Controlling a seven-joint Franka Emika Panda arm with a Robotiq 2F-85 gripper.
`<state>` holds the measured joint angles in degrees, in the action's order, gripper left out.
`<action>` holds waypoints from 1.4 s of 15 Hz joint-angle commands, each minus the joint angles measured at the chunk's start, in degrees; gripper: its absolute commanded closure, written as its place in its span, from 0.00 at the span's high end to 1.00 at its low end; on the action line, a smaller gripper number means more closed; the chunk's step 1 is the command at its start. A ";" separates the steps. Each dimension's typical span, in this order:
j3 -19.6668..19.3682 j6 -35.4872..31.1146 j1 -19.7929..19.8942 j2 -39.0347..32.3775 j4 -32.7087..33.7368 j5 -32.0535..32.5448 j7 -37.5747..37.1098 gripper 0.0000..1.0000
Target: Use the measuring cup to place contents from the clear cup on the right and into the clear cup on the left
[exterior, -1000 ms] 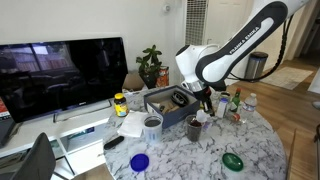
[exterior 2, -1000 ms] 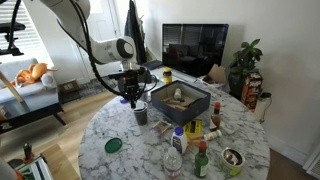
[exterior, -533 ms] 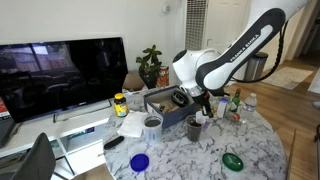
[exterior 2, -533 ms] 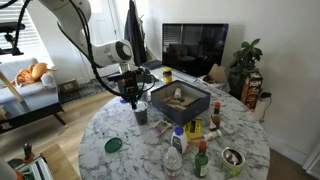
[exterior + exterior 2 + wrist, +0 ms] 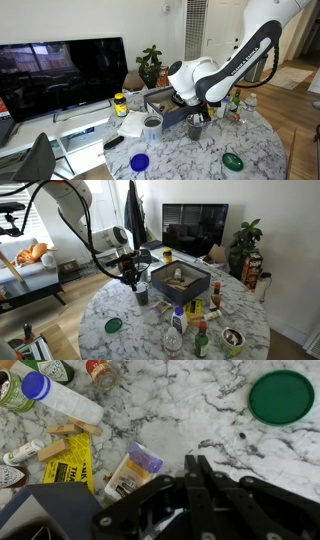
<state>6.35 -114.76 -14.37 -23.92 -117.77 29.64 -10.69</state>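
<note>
two cups decide the move, and the black two-finger robotiq gripper [image 5: 199, 110] hangs over just one of them. in both exterior views it points down right above a small greyish clear cup [image 5: 193, 128] on the round white-and-grey marble table [image 5: 260, 150], just beside a corner of the dark blue open box [image 5: 165, 103]. whether the fingertips dip past the rim or stop short of it is too small to tell.

the other clear cup with dark contents [image 5: 152, 124] stands, in an exterior view, along the same side of the box. it is well apart from the gripper, toward the flat black television [image 5: 60, 70]. so the transfer, as i judge it, runs sideways along the box front rather than across it, with the box wall close by the whole way.

in the wrist view the fingers [image 5: 190, 468] lie nearly together with only a slim gap. the measuring cup i cannot make out in any view, so whether its handle is pinched there is unknown. the cup below is hidden by the gripper in that view. marble, a round green lid [image 5: 283, 397] and a purple-capped packet [image 5: 133, 470], among other things, show ahead of it. which cup counts as right or left i cannot settle from these views.
</note>
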 commanded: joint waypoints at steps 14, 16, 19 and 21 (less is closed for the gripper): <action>0.73 -0.02 0.96 -4.31 2.63 -7.38 5.54 0.01; 0.78 -0.18 1.45 -4.30 2.73 -9.50 7.48 0.01; 0.53 -0.36 2.06 -4.59 3.11 -11.78 9.18 0.01; 0.49 -0.15 2.47 -4.39 3.53 -12.98 10.06 0.01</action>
<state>6.18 -114.17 -13.24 -26.12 -115.72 19.29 -2.82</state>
